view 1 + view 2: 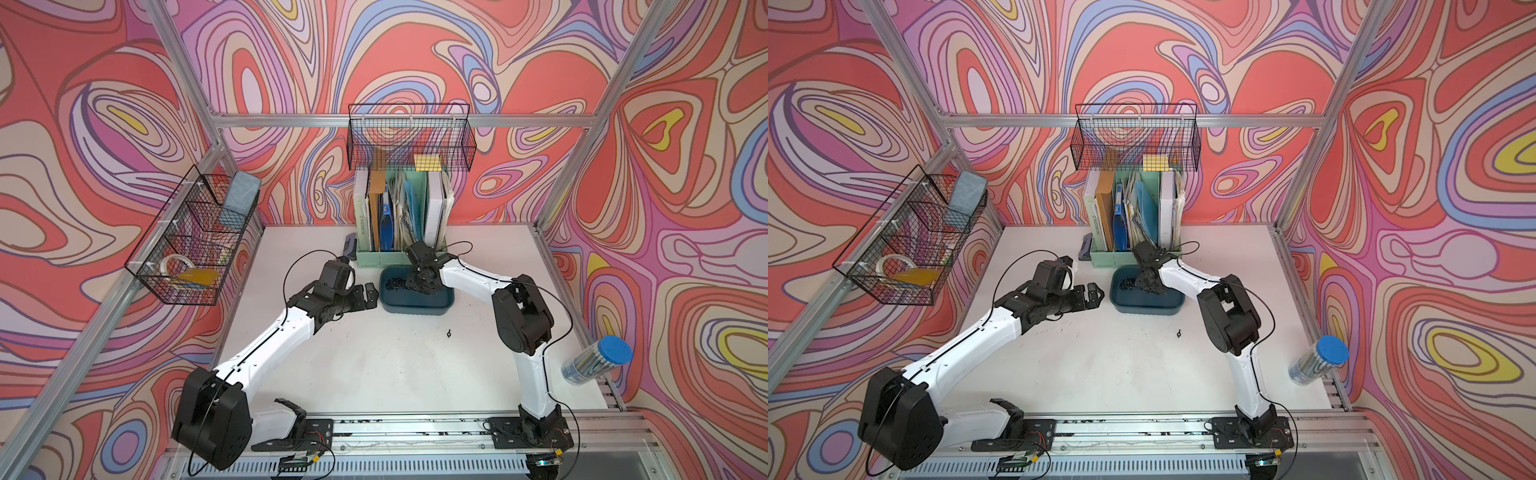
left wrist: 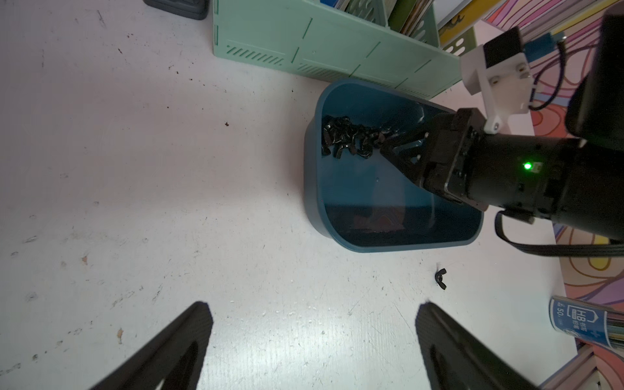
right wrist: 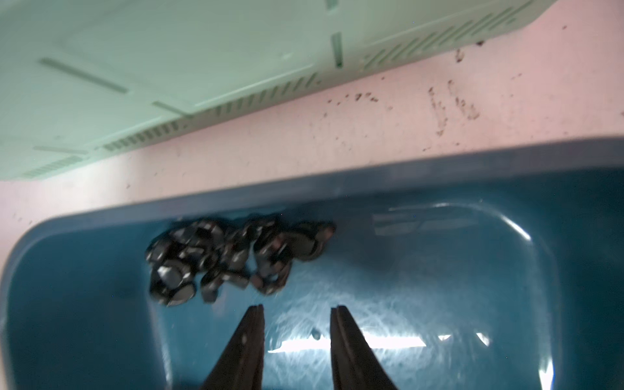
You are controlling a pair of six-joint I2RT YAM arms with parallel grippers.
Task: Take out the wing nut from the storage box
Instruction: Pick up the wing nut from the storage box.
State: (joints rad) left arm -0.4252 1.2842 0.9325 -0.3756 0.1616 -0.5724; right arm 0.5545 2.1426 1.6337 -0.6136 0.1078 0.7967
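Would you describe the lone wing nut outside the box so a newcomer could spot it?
Find the tall mint-green file holder; the teal storage box sits before it. Robot-side of that box, one black wing nut lies alone on the white table, unlike the heap inside.

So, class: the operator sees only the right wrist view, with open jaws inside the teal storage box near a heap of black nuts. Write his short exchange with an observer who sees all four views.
Operator: Is anything lying outside?
Observer: Yes. One wing nut lies alone on the table, nearer the robot than the storage box and apart from it.
Operator: And the other arm?
Observer: The left gripper is beside the box on the robot's left, outside it, jaws wide open and empty.
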